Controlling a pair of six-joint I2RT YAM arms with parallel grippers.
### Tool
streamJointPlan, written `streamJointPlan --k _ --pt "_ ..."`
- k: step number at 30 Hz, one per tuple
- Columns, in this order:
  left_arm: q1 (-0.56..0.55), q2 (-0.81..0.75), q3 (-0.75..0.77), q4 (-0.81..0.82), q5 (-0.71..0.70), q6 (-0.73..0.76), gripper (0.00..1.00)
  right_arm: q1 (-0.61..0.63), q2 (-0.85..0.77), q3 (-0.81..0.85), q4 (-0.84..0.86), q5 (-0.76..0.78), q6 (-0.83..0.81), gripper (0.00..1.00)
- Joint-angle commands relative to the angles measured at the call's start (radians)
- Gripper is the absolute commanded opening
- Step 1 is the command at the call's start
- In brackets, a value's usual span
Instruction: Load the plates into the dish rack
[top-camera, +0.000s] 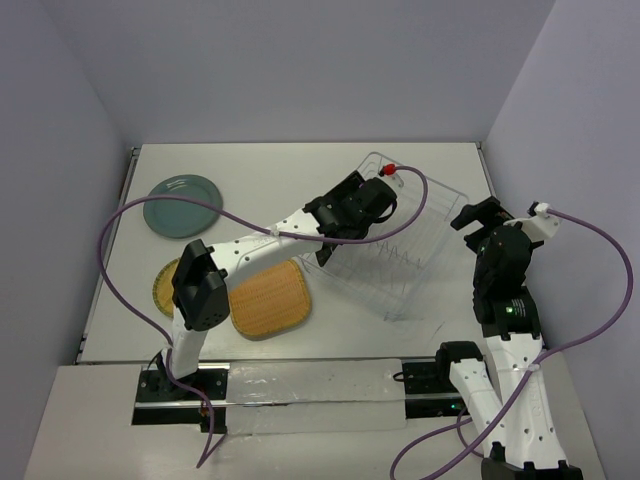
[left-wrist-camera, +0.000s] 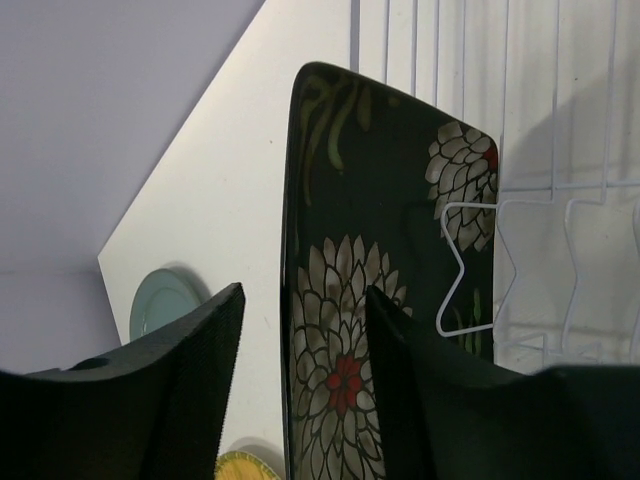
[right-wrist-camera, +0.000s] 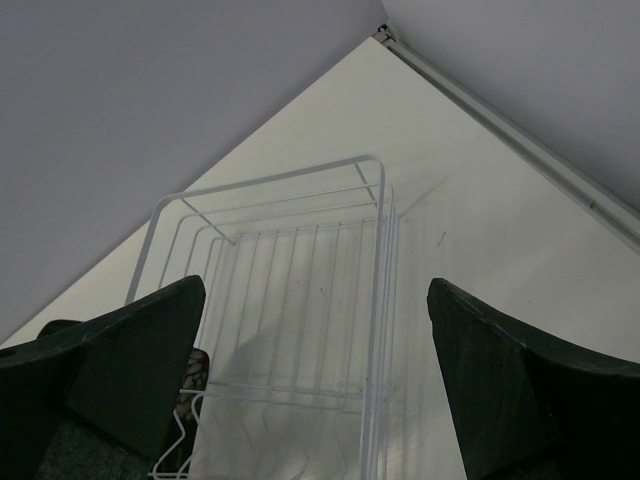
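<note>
The left fingers stand apart around the black floral plate; one is clear of its rim, and the other overlaps its face, contact unclear. The plate stands on edge, long axis upright, at the dish rack wires. In the top view the wrist hides it. The right fingers are spread wide above the rack. The teal plate, yellow plate and tan plate lie on the table.

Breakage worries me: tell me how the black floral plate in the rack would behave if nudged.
The black floral plate looks stiff and glossy: probably slippery, and chip-prone against wire. It stands on edge by a wire prong of the dish rack, so a sideways nudge could tip it; its square shape should stop rolling.
</note>
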Motion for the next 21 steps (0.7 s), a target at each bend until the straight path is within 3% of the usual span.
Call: streamJointPlan --k 1,9,11,15,17,21 --pt "0.002 -0.017 0.072 -0.034 -0.030 -0.027 0.65 -0.003 -0.003 0.012 -0.005 0.008 -0.010 1.00" --pt "0.005 -0.062 0.121 -0.071 -0.029 -0.077 0.83 -0.003 -0.017 0.014 -0.008 -0.014 -0.012 1.00" --pt "0.009 -0.091 0.157 -0.093 -0.006 -0.112 0.96 -0.003 -0.015 0.019 -0.008 -0.040 -0.023 1.00" --pt "0.032 -0.205 0.148 -0.074 0.082 -0.208 0.98 -0.003 -0.015 0.035 -0.006 -0.128 -0.060 1.00" --pt "0.074 -0.331 0.071 -0.033 0.145 -0.328 0.99 -0.003 -0.020 0.045 -0.006 -0.183 -0.085 1.00" --pt "0.207 -0.618 -0.264 0.079 0.242 -0.621 0.99 -0.003 -0.009 0.051 0.020 -0.398 -0.141 1.00"
